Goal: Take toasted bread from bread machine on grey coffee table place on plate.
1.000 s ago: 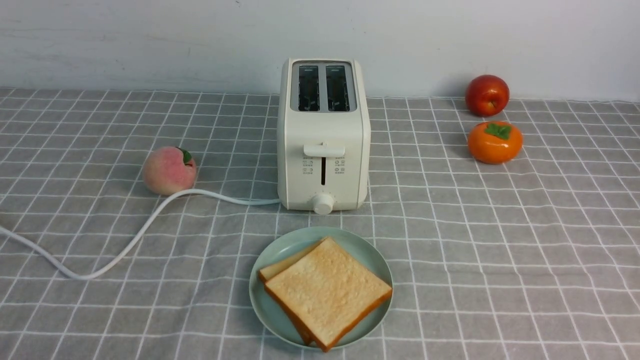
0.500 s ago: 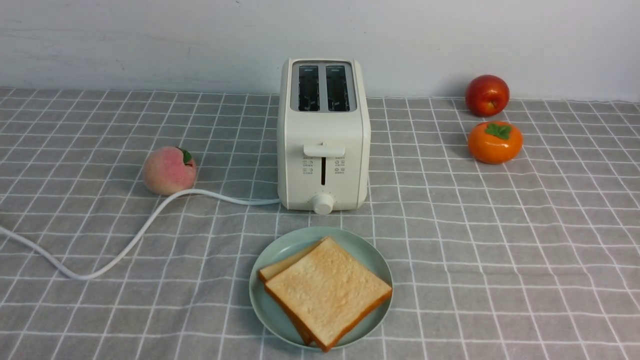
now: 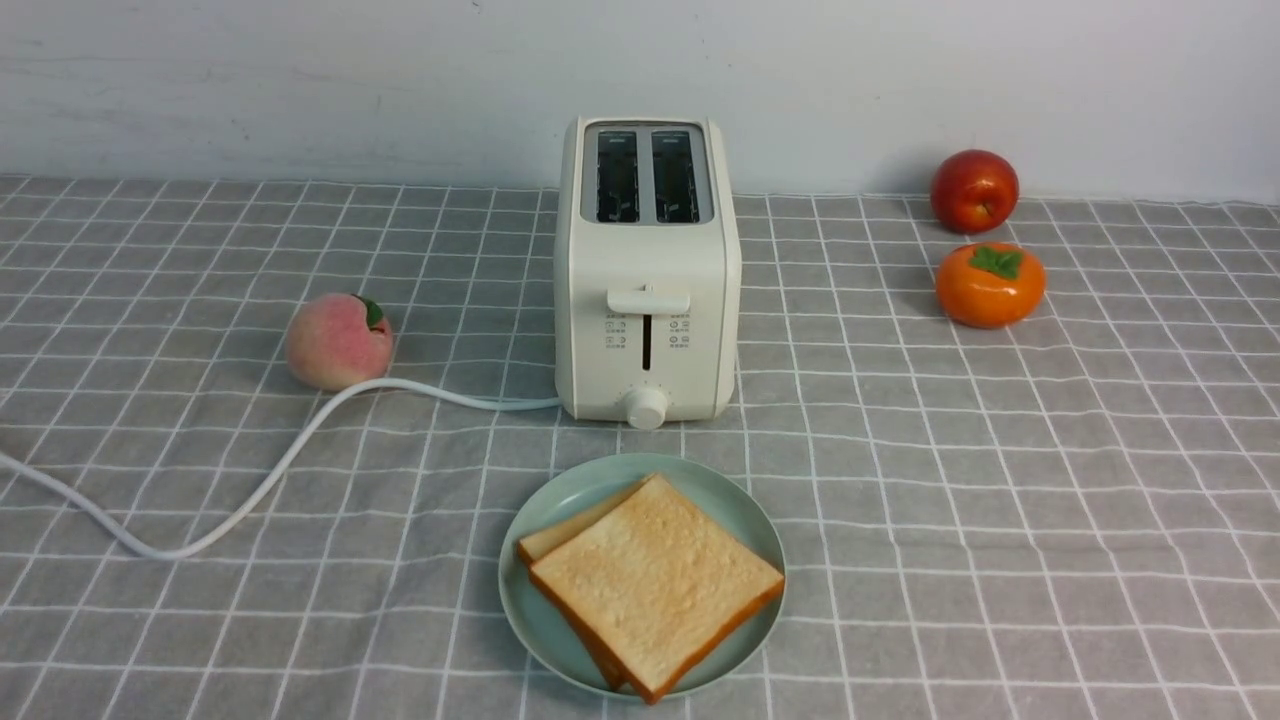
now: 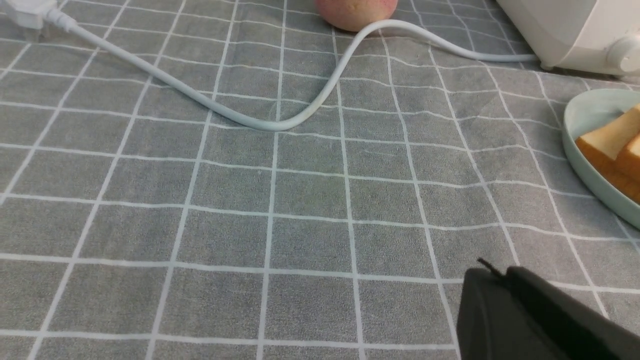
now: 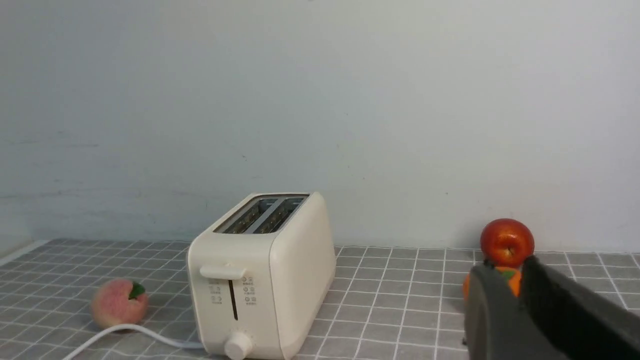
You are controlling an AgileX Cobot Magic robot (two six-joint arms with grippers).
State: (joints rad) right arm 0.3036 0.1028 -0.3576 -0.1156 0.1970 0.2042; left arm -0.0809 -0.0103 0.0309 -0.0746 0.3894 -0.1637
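Note:
Two slices of toasted bread lie stacked on the mint-green plate (image 3: pixel 742 512), the top slice (image 3: pixel 655 580) covering most of the lower one (image 3: pixel 562 531). The plate sits on the grey coffee table (image 3: pixel 1000 500) just in front of the cream bread machine (image 3: pixel 647 270), whose two slots show empty. Neither gripper appears in the front view. My left gripper (image 4: pixel 492 272) is shut and empty, low over the cloth, apart from the plate (image 4: pixel 585 110) and toast (image 4: pixel 607 145). My right gripper (image 5: pixel 509 270) is slightly open and empty, to the right of the bread machine (image 5: pixel 260 280).
A peach (image 3: pixel 338 341) lies left of the bread machine, with the white cord (image 3: pixel 300 450) curving past it to the left edge. A red apple (image 3: pixel 974 190) and an orange persimmon (image 3: pixel 990 284) sit at the back right. A white wall stands behind.

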